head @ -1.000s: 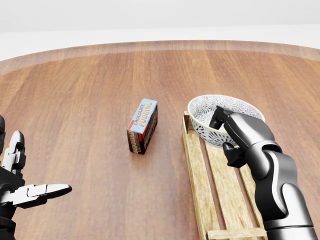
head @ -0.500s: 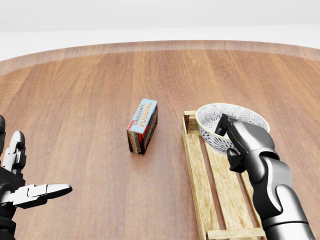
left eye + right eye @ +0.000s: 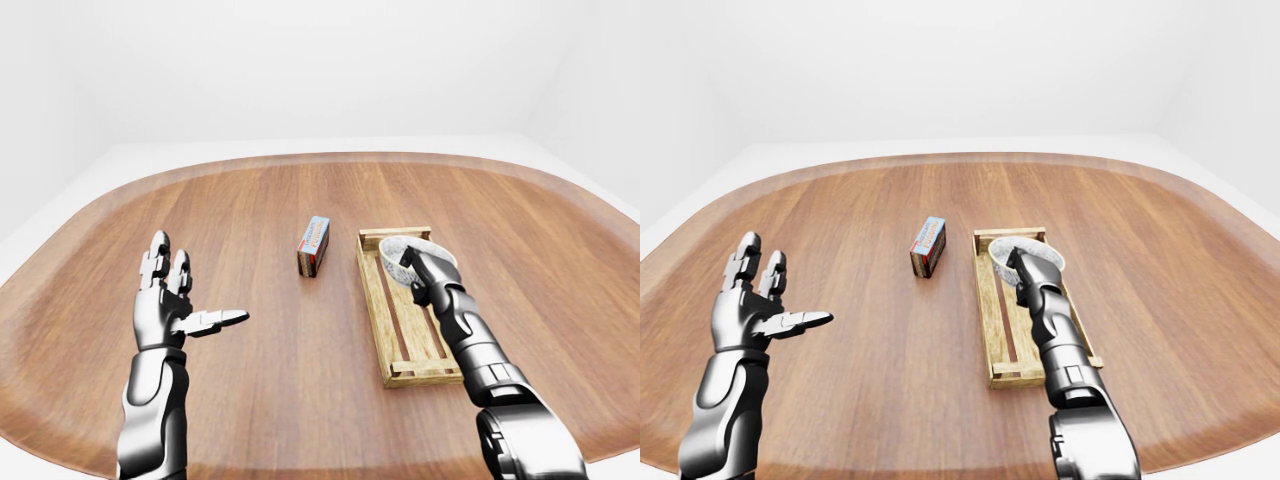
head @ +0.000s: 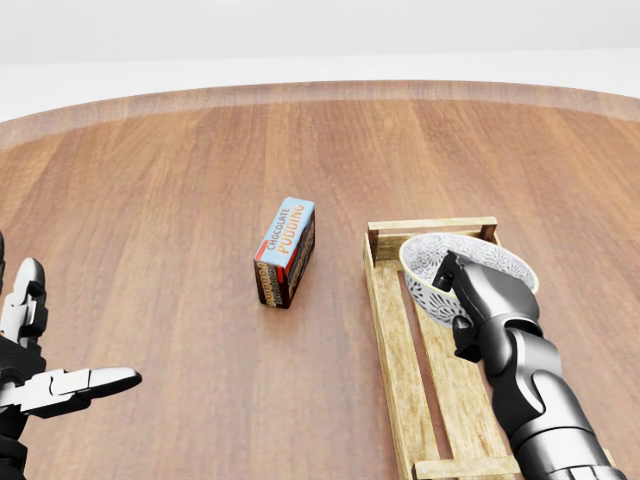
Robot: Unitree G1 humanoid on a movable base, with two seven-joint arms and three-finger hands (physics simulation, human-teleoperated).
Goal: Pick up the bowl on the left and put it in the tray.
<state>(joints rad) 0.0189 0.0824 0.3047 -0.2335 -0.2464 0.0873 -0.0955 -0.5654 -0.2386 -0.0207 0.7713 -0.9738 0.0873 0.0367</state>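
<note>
Over the top end of the tray (image 4: 392,330), the right hand (image 4: 487,293) had its fingers clamped on the rim of the bowl (image 4: 426,264). The bowl stuck out over the tray's right wall, but I couldn't tell if it touched the slats. Left of the tray, a pudding box (image 4: 286,250) lay on the table (image 4: 150,200). Way off left, the left hand (image 3: 167,306) hovered, fingers spread.

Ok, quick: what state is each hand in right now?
Left hand: open, holding nothing.
Right hand: shut on the bowl, over the tray.
</note>
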